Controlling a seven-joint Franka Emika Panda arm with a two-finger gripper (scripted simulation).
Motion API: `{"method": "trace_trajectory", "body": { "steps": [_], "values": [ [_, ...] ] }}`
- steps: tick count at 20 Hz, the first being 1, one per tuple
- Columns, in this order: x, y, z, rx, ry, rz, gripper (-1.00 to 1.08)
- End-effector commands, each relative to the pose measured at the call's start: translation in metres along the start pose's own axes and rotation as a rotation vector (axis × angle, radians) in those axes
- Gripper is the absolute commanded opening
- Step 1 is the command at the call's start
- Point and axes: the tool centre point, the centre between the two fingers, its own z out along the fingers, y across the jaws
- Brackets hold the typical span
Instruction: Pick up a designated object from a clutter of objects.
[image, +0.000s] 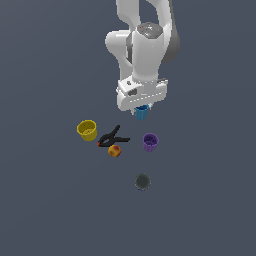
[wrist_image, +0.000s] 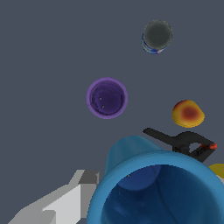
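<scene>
Dark grey floor is carrying one yellow cup (image: 87, 130), one purple cup (image: 150, 142), one clamp (image: 113, 137), one ball (image: 114, 151); our gripper (image: 141, 107) is clasping the blue cup (image: 141, 113), raised beneath it.

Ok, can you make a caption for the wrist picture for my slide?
Close up, the gripper holds the blue cup with the purple cup off to one side.

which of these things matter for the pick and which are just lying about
Part of the job:
- blue cup, between the fingers

Just lying about:
- yellow cup
- purple cup
- black clamp
- orange-red ball
- dark grey round object
</scene>
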Motion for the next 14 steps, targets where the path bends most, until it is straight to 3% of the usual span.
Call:
{"method": "trace_trajectory", "body": {
  "steps": [1, 14],
  "values": [
    [0.008, -0.004, -0.022, 0.000, 0.000, 0.000, -1.00],
    [0.049, -0.023, -0.127, 0.000, 0.000, 0.000, -1.00]
  ]
}}
